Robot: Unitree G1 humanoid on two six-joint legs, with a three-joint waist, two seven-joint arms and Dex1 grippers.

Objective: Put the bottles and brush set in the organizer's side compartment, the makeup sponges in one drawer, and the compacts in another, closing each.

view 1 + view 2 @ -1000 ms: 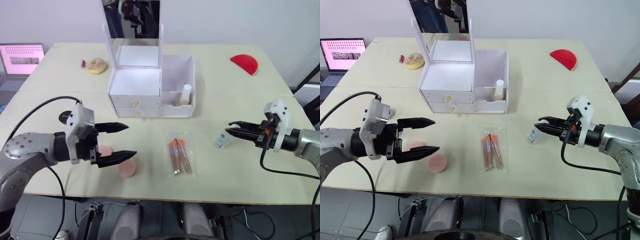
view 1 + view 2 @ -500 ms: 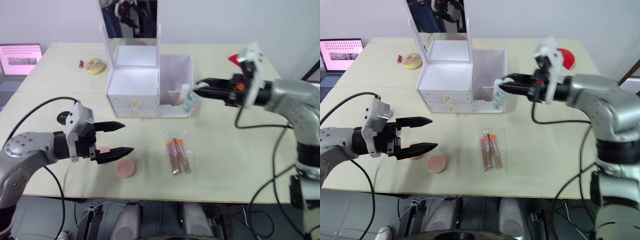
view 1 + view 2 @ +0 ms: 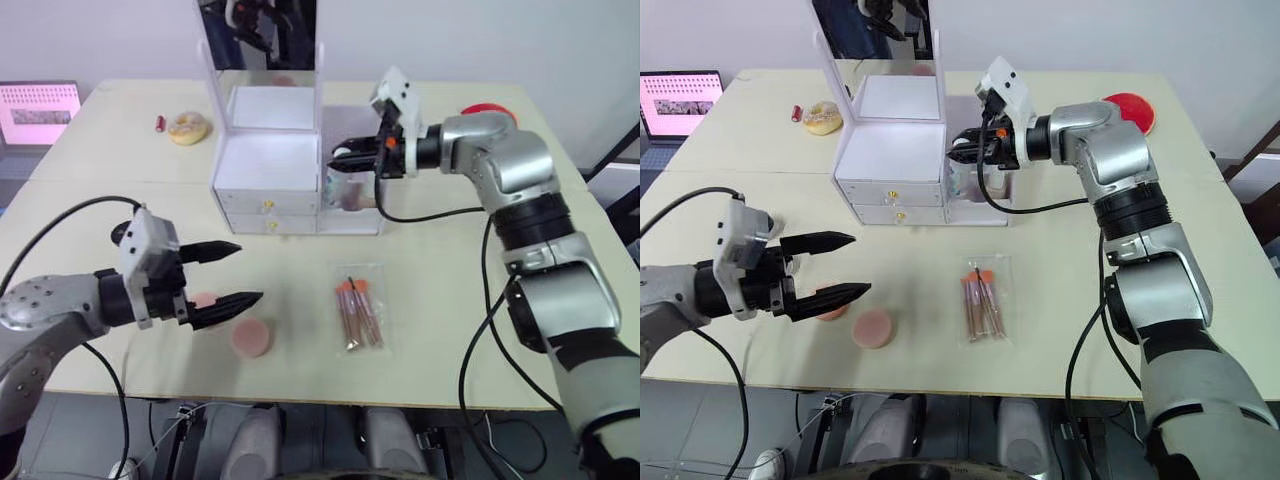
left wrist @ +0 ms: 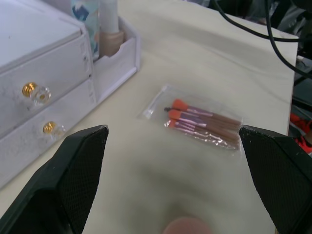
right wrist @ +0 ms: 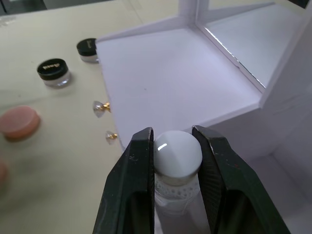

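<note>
Our right gripper (image 5: pixel 174 161), pinching the small white-capped clear bottle (image 5: pixel 176 158), has carried it from the table into the white plastic organizer's (image 3: pixel 270 165) side compartment. Left gripper (image 3: pixel 232 275) stays spread. White writing is visible on a black jar lid.

The right gripper (image 5: pixel 171 146), which a second ago hovers low near the table's right edge with the small bottle (image 5: pixel 176 161) pinched between its fingers, now reaches over the organizer (image 3: pixel 300 165) near the table's far edge. It carries the bottle, fingers clamped on the white cap, into the side compartment (image 3: pixel 352 190), beside the bottle (image 4: pixel 109 27) already standing there.
</note>
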